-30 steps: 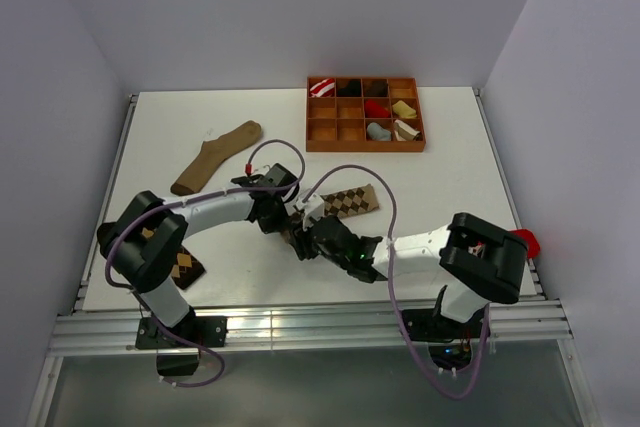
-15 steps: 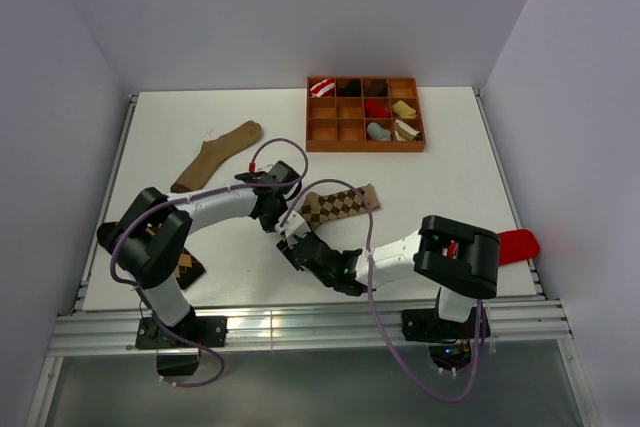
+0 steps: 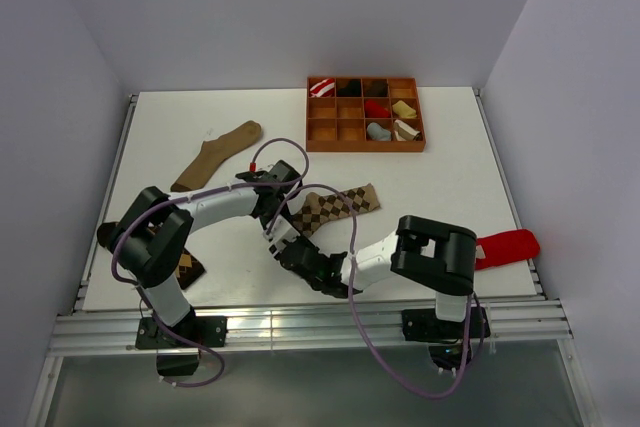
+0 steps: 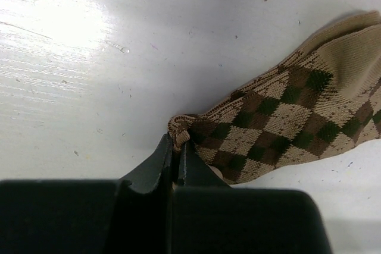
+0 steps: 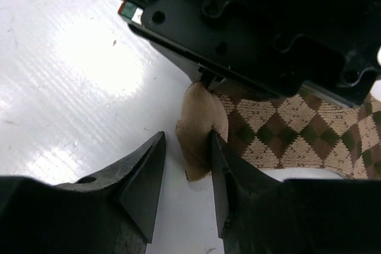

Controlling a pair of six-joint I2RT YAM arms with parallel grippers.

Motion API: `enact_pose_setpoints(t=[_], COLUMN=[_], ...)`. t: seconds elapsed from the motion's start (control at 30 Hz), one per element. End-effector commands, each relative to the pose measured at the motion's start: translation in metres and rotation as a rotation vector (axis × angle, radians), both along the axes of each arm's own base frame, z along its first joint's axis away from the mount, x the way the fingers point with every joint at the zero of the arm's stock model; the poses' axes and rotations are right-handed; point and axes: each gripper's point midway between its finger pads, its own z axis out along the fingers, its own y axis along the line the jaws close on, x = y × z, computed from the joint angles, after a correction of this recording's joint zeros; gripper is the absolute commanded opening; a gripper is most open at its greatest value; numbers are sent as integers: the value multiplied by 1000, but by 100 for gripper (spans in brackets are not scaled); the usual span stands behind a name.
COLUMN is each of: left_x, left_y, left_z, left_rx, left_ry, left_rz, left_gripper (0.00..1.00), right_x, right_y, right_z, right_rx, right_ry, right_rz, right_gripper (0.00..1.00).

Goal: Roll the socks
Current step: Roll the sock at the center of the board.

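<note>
The lighter argyle sock (image 3: pixel 336 205) lies flat at mid-table, its diamonds brown and green in the left wrist view (image 4: pixel 286 117). My left gripper (image 3: pixel 274 209) is shut on the sock's bunched left edge (image 4: pixel 176 130). Just in front of it, my right gripper (image 3: pixel 291 247) is open around the plain tan toe (image 5: pixel 200 128). The toe touches the right finger (image 5: pixel 219 165), with a gap to the left finger. The darker argyle sock (image 3: pixel 186 266) lies at the front left, partly under my left arm.
A long plain tan sock (image 3: pixel 215 155) lies at the back left. The wooden divided tray (image 3: pixel 365 144) at the back holds several rolled socks. A red sock (image 3: pixel 507 246) lies by the right edge. My two grippers are very close together, and the left gripper's body (image 5: pixel 256 22) fills the top of the right wrist view.
My right arm has swung left, uncovering the red sock, and its gripper has slid forward-left. The lighter argyle sock now shows longer, with more of its left part uncovered. The left gripper has barely moved.
</note>
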Motion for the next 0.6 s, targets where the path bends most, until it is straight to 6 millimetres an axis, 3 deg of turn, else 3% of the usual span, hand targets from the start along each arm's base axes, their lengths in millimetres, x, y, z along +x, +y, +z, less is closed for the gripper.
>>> enact_pose_setpoints(t=[0.0,0.1,0.17,0.27,0.43,0.57], left_x=[-10,-10,-10,-6,9,23], left_y=[0,-1,-3,-3,2,12], left_z=[-7,-7,-6,0,30,56], left_rx=[19,16,6,-2,-43,-101], left_ry=[56,59,56,35,-69,-167], left_rz=[-31,-34,-36,-18,42,120], left_gripper=[0,0,0,9,21,41], right_x=[3,3,3,1,-6,-10], right_y=[7,5,2,1,3,4], right_z=[0,-7,-13,-15,-5,6], right_rx=[-7,-30,-42,-35,57,154], right_ry=[-22,-24,-20,-3,64,138], right_rz=[-16,-21,-28,-30,3,36], right_gripper=[42,31,17,0,0,0])
